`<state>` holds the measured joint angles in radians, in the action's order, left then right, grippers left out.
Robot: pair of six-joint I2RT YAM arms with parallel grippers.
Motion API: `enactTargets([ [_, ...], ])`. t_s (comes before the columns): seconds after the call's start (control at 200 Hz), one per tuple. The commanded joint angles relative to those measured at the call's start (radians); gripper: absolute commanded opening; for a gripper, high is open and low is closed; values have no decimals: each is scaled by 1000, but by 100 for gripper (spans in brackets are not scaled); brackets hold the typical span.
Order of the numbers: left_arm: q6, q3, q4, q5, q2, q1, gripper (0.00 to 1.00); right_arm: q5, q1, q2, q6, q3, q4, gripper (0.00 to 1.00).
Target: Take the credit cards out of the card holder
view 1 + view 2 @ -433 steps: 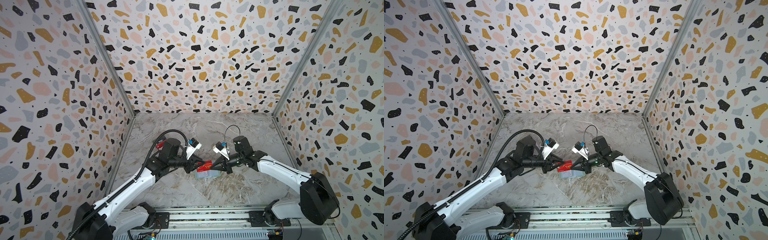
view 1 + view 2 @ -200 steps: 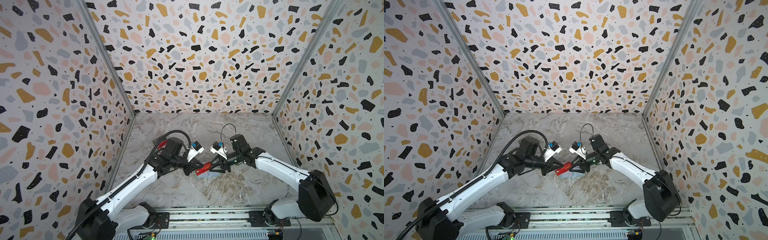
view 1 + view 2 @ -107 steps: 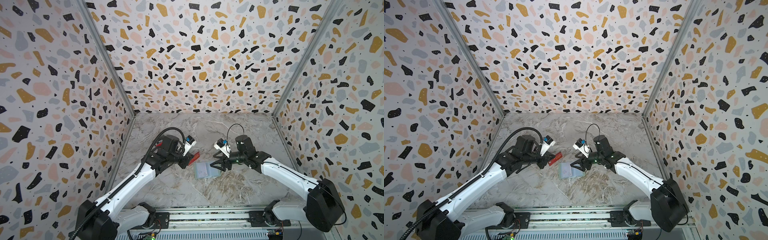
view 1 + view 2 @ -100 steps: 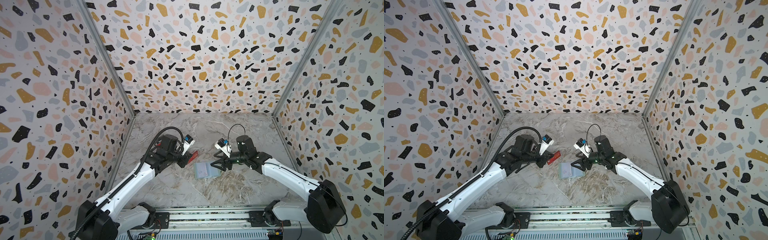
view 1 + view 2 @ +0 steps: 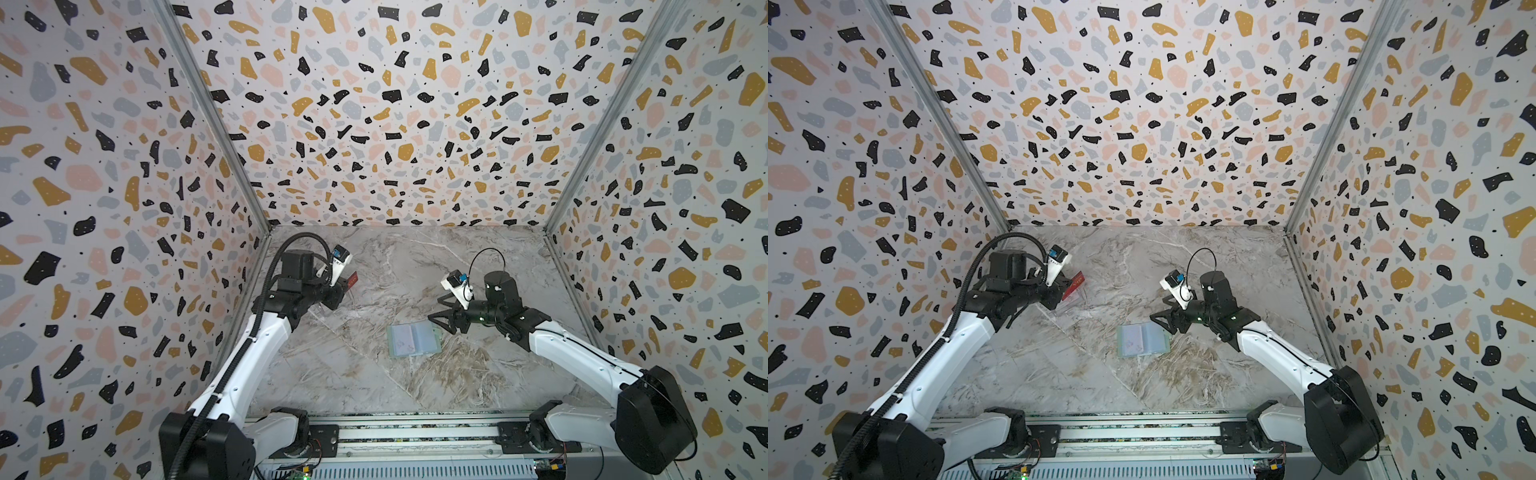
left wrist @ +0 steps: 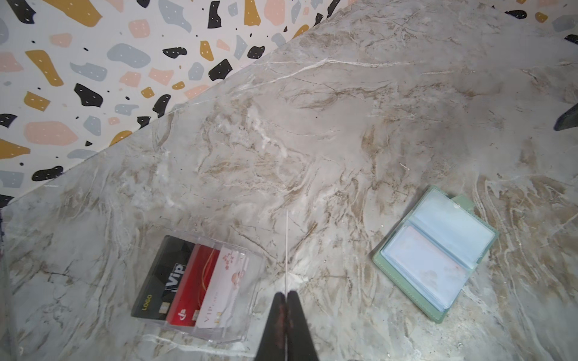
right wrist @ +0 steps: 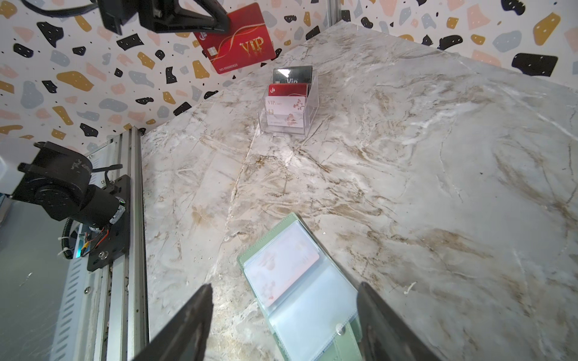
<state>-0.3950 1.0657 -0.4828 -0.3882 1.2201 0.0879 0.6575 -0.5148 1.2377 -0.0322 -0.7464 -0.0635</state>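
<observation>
The pale green card holder [image 5: 413, 340] [image 5: 1143, 340] lies open and flat on the marble table. A white-pink credit card [image 7: 281, 259] [image 6: 422, 265] sits in one of its clear sleeves. The other sleeve looks empty. My right gripper [image 5: 441, 323] [image 5: 1163, 322] [image 7: 284, 290] hangs open well above the table near the holder's snap-tab end, holding nothing. My left gripper [image 5: 347, 284] [image 5: 1067, 286] [image 6: 286, 293] is raised at the back left, shut on a red credit card [image 7: 237, 39] [image 5: 352, 279]. In the left wrist view that card shows edge-on as a thin line.
A clear plastic box [image 6: 200, 287] [image 7: 289, 103] stands near the left wall, below my left gripper. It holds a dark grey card, a red card and a white flowered card. The arm bases and a metal rail [image 5: 415, 432] run along the table's front edge.
The left gripper has carried the red card away from the card holder, towards the back left. The right gripper has opened wider and drawn back; the holder lies flat.
</observation>
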Motion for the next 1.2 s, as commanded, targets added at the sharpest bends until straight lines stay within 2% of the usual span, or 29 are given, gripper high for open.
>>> enactTargets([
  [0.0,-141,88,-99,-69,57,-62,0,-6,4,-45,8,10,-25,73],
  [0.25,-265,178,-142,-107,150,-165,0,-17,6,-71,12,33,-29,73],
  [0.45,-365,186,-135,-56,188,-201,0,-29,8,-76,21,44,-47,74],
  [0.631,-456,151,-115,-139,203,-224,0,-29,9,-51,19,32,-45,74],
  [0.751,-469,130,-78,-188,212,-247,0,-27,10,-46,18,31,-43,74],
  [0.901,-526,178,-134,-285,273,-293,0,-26,15,-47,17,33,-45,74],
  [1.196,-593,275,-222,-295,429,-307,0,-27,19,-68,17,52,-52,74],
])
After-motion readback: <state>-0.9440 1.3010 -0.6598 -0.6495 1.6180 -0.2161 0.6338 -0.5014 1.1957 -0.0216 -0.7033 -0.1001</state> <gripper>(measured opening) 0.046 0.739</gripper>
